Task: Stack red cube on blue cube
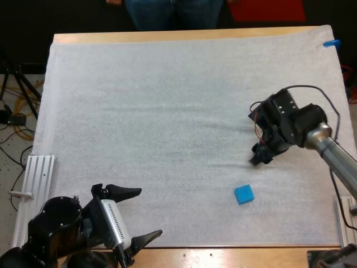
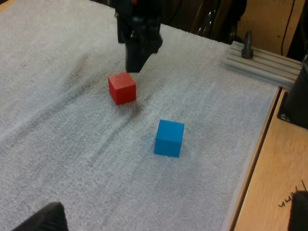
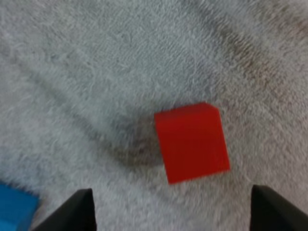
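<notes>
1. The right gripper point(image 1: 258, 157) hangs low over the mat. Its fingers point(image 3: 72, 211) stand wide apart with nothing between them, a spread that seems meant to let them drop on either side of a cube.
2. The red cube point(image 3: 192, 142) lies flat on the white mat point(image 1: 167, 111), just beyond those fingertips. It is untouched and not yet between them, and it sits slightly turned against the line of the fingers, so I judge the grasp needs a small advance and descent.
3. The blue cube point(image 2: 169, 138) rests near the red one but apart from it, toward the table's near side. Its top face is free, which suits it as the base.
4. The left gripper point(image 1: 150, 211) sits at the mat's near-left corner with its fingers apart and empty. It is well clear of both cubes, probably parked out of the way.
5. A person's legs point(image 1: 167, 14) stand beyond the far side.
</notes>
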Controlling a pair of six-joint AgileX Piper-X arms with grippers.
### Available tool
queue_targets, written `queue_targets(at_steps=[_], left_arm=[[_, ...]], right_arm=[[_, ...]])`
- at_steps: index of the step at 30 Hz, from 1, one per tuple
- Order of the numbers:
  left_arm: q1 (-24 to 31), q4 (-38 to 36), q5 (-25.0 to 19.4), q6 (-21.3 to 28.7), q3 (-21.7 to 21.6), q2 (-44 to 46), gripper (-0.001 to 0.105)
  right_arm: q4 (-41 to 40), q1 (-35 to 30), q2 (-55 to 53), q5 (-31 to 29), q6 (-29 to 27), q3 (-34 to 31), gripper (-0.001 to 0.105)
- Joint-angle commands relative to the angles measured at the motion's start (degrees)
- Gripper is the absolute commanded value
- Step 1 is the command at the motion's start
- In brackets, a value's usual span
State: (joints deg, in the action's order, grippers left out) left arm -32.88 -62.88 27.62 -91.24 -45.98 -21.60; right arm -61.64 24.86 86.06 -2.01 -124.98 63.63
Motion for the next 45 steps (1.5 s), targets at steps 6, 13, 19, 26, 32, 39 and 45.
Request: queue_targets(at_steps=[6,13,19,26,32,39,45], left_arm=[[-0.3,-2.0,0.5,0.3,-0.4,-0.2,0.087],[-0.3,-3.2,0.5,0.3,-0.4,-0.2,0.087],[-0.3,-3.2,0.5,0.3,-0.4,-0.2,0.087],[-0.3,-3.2,0.5,0.3,-0.4,-0.2,0.087],[-0.3,-3.2,0.5,0.3,-0.4,-0.2,0.087],[-0.3,-3.2,0.5,0.3,-0.4,-0.2,0.087],[-0.3,-3.2,0.5,0.3,-0.4,-0.2,0.087]], right_arm=[[3.9,-1.9,5.3,0.7,-0.8,0.4,0.063],[5.4,-4.8,9.7,1.7,-0.8,0.4,0.063],[6.1,-5.4,11.3,4.4,-0.4,0.4,0.063],[5.9,-5.4,13.4,4.5,0.6,0.4,0.062],[5.9,-5.4,13.4,4.5,0.6,0.4,0.026],[5.8,-5.4,11.2,4.5,2.3,0.4,0.003],[2.0,-5.3,4.3,2.4,3.1,0.4,0.003]])
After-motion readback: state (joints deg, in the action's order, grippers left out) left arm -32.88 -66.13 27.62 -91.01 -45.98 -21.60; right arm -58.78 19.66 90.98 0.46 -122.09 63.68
